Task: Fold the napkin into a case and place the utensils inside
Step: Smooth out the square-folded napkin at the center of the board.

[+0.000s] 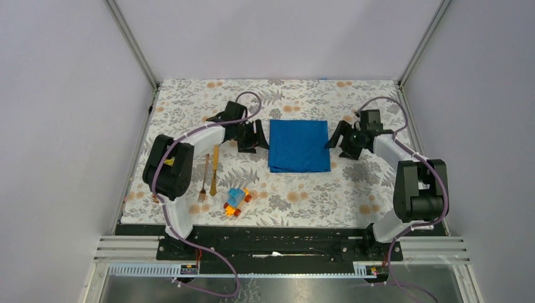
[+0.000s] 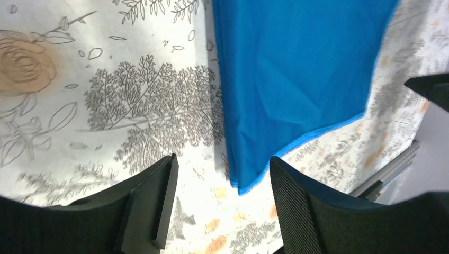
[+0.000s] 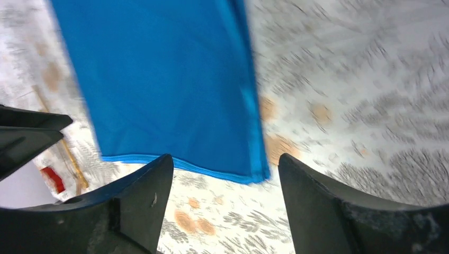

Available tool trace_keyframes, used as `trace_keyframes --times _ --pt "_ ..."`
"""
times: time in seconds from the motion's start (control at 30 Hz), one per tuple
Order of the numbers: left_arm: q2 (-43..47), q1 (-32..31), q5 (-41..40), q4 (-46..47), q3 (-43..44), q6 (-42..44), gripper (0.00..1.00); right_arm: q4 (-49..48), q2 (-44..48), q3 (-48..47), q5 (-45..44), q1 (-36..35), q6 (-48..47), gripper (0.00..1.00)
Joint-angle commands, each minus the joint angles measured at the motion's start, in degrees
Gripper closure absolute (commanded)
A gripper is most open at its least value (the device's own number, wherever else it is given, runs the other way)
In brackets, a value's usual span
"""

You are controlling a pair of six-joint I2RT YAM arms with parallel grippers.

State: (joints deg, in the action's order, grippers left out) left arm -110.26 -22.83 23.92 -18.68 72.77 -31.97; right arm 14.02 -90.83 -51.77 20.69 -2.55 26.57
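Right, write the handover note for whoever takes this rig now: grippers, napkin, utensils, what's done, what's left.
Grippers: the left gripper is open and empty, just off the left edge of the napkin. The right gripper is open and empty, just off its right edge.
Things: the napkin lies flat mid-scene; doubled edges in the wrist views suggest at least one fold. The fork and knife lie side by side well left of it. The toy car is not part of the job.
Done: probably a first fold.
Left: finish the case, then put the fork and knife inside.
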Motion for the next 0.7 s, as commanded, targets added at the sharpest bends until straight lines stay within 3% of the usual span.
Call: trace_keyframes --times 0.0,0.1,0.17,0.23,0.43,0.67 --pt "7.2 2.2 4.9 1.2 -0.6 0.8 0.34 -1.8 -4.0 -10.2 9.8 -3.7 -2.8 0.17" --pt "4.1 2.3 18.7 15.0 -2.6 -8.6 0.63 -18.4 -11.0 -15.0 20.5 -8.7 6.3 0.10" --pt "1.6 2.2 23.3 22.7 -4.7 -14.9 0.73 -29.2 -17.6 -18.6 25.5 -10.9 16.3 0.08" --pt "0.9 2.3 22.7 27.2 -7.6 -17.1 0.78 -36.8 -23.2 -23.6 27.4 -13.2 22.2 0.02" --pt "-0.8 1.7 20.8 30.2 -13.2 -16.5 0.84 -44.6 -36.2 -33.3 28.1 -17.7 29.7 0.00" --pt "-5.0 1.3 18.2 28.8 -16.0 -14.3 0.87 -46.7 -45.2 -37.9 27.9 -18.9 29.8 0.01"
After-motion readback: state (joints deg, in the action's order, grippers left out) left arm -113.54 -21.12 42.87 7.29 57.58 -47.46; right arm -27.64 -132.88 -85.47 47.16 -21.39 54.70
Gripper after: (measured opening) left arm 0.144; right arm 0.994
